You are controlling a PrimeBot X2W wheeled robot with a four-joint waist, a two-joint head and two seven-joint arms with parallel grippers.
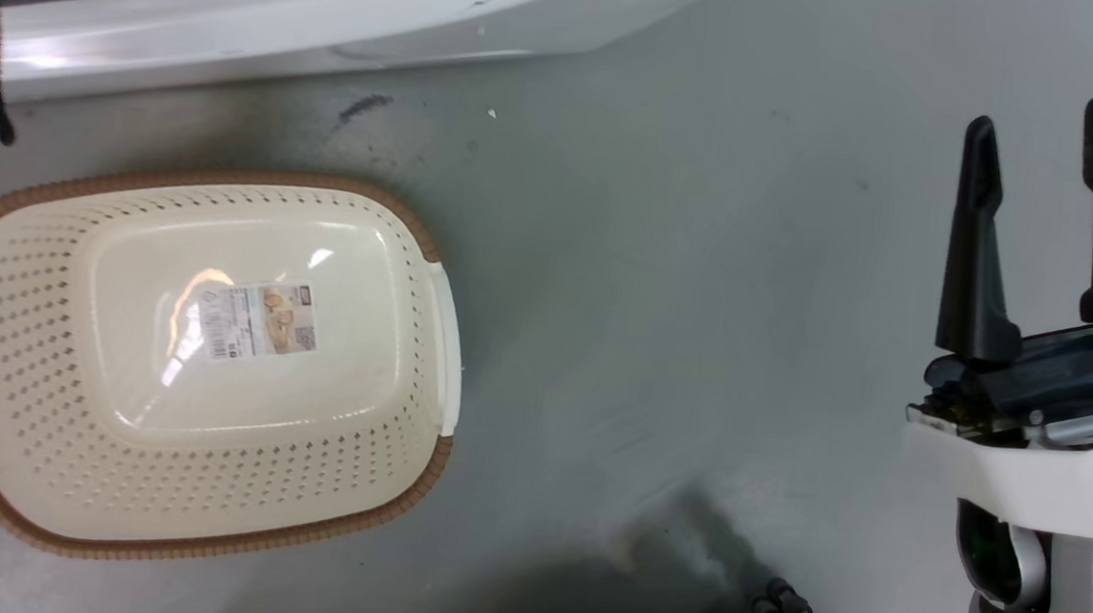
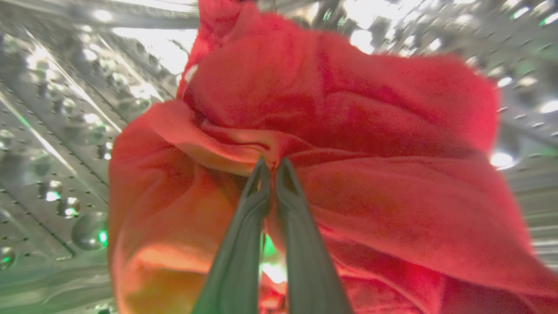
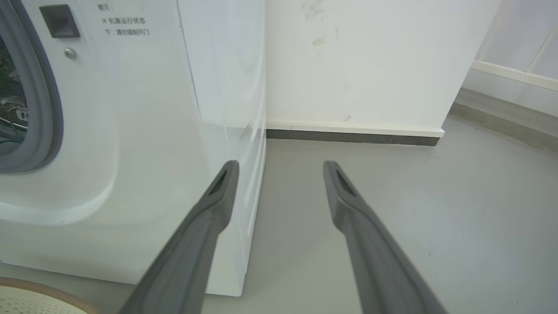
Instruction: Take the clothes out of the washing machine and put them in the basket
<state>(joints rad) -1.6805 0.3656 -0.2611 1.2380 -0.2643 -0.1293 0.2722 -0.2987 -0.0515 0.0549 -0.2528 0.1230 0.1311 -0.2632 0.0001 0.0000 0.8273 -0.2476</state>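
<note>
head view: basket (image 1: 355, 428) sits on the grey floor (image 1: 700, 308) just in front of the washing machine (image 1: 239, 25), label (image 1: 257, 322) on its bottom showing, nothing red in it. right gripper (image 1: 1043, 118) hangs off to the side, fingers spread, holding nothing. left wrist view: left gripper (image 2: 273, 162) is inside the steel drum (image 2: 65, 131), fingers pressed together on a narrow fold of a red garment (image 2: 348, 131), the rest of the cloth bunched loose around the tips. risk: the pinch looks thin, so the fold may slide out under the cloth's weight on withdrawal. cannot tell whether one garment or several are caught. right wrist view: grey door seal (image 3: 48, 109) at the opening. risk: trailing cloth could drag on it and pull free, landing on the floor short of the basket.
</note>
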